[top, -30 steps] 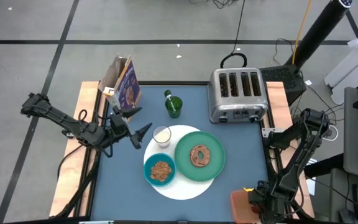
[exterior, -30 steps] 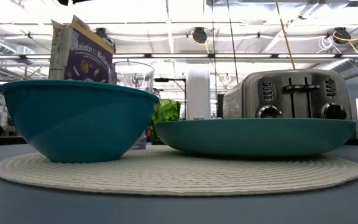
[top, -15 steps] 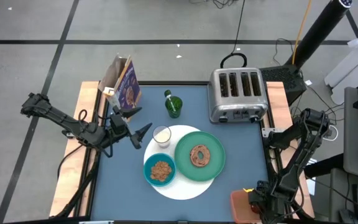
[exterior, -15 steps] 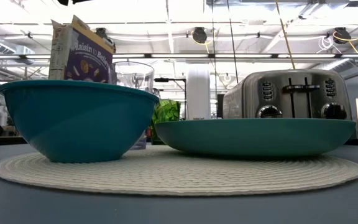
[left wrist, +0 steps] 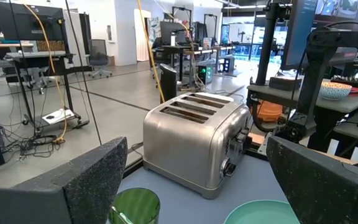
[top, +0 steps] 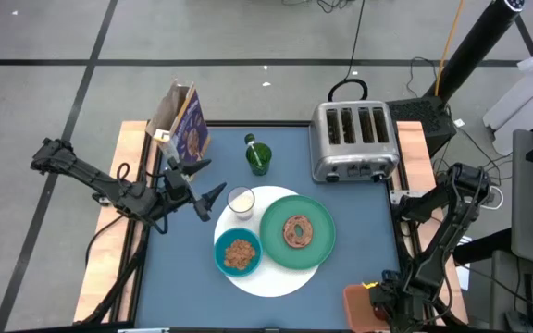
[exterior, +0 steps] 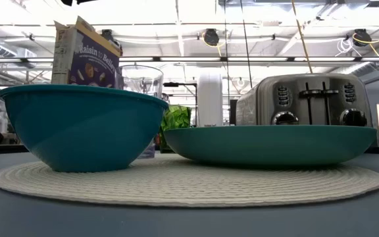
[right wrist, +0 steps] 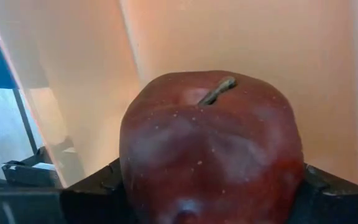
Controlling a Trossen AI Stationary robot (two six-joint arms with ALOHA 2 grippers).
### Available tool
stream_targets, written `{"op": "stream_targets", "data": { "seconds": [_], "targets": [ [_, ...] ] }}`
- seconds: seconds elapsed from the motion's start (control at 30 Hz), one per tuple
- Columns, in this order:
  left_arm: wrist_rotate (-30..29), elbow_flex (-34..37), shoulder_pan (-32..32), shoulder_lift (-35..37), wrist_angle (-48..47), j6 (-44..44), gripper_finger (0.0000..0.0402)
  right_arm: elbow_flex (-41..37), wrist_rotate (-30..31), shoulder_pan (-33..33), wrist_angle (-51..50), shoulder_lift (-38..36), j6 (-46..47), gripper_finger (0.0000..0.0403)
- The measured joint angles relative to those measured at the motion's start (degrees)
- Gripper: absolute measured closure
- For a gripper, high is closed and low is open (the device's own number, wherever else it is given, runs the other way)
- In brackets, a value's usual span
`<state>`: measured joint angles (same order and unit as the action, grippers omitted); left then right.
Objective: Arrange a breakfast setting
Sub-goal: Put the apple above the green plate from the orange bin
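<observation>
A big white round mat (top: 280,277) lies on the blue table. On it stand a green plate (top: 320,248) with a bagel (top: 296,231), a teal bowl (top: 239,254) with cereal and a small clear glass (top: 241,200). A green cup (top: 257,159) stands behind the mat and also shows in the left wrist view (left wrist: 135,205). A purple cereal box (top: 187,128) stands at the far left. My left gripper (top: 211,178) hovers open beside the glass. My right gripper (top: 376,294) is down at the orange-pink tray (top: 357,298), shut on a dark-red fruit (right wrist: 210,137). The spoon stands in the green cup. My right gripper pinches the dark-red fruit between its two fingers, one on each of the fruit's opposite sides (right wrist: 129,171), low down. The fingers come from above, pointing down. The fruit is upright, stem up, over the tray's floor (right wrist: 73,74); whether it rests there I cannot tell.
A silver four-slot toaster (top: 353,141) stands at the far right of the table, its cord running off the back. Bare blue table lies left of the mat and along the near edge (top: 183,277).
</observation>
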<state>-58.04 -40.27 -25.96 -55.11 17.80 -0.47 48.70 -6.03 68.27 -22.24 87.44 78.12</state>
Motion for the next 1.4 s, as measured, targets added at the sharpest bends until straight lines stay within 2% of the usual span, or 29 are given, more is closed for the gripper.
{"op": "stream_targets", "data": {
  "seconds": [0.3, 0.5, 0.67, 0.87, 1.03, 1.2, 1.3, 1.4],
  "targets": [
    [0.0, 0.0, 0.0, 0.0, 0.0, 0.0, 0.0011, 0.0, 0.0, 0.0, -0.3, -0.8, 0.6, 0.0161],
    [0.0, 0.0, 0.0, 0.0, 0.0, 0.0, 0.0011, 0.0, 0.7, -0.6, -1.4, -6.0, 3.7, 0.0167],
    [0.0, 0.0, 0.0, 0.0, 0.0, 0.0, 0.0011, 0.0, 5.8, -1.5, -4.0, -12.6, 5.1, 0.0165],
    [0.0, 0.0, 0.0, 0.0, 0.0, 0.0, 0.0011, 0.0, 17.0, -3.1, -7.8, -20.7, 4.0, 0.0166],
    [0.0, 0.0, 0.0, 0.0, 0.0, 0.0, 0.0011, 0.0, 31.7, -5.6, -8.9, -26.3, -5.8, 0.0165],
    [0.0, 0.0, 0.0, 0.0, 0.0, 0.0, 0.0011, 0.0, 47.2, -9.5, -7.0, -30.2, -22.3, 0.0164],
    [0.0, 0.0, 0.0, 0.0, 0.0, 0.0, 0.0011, 0.0, 52.3, -13.0, -2.9, -31.5, -33.9, 0.0164],
    [0.0, 0.0, 0.0, 0.0, 0.0, 0.2, 0.0011, 0.0, 53.0, -17.3, 3.7, -31.6, -46.3, 0.0164]
  ]
}}
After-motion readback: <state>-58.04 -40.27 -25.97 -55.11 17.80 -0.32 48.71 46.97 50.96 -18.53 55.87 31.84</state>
